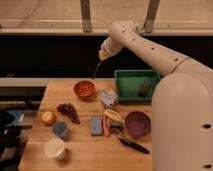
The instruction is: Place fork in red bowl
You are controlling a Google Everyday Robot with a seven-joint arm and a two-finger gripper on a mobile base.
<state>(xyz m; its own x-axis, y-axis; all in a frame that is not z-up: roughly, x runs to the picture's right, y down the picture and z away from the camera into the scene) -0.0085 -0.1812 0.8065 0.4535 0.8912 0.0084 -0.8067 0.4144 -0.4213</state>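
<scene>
The gripper [101,56] hangs high above the counter [80,150], jaws closed on the fork [95,70], which dangles tines-down. The fork sits slightly right of and well above the red bowl [84,89], apparently positioned for a vertical drop into it.

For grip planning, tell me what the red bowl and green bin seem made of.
Red bowl: probably plastic, a smooth, evenly coloured orange-red. Green bin: likely moulded plastic, one colour, thin straight walls. The gripper hangs shut above the red bowl, holding the fork.
</scene>
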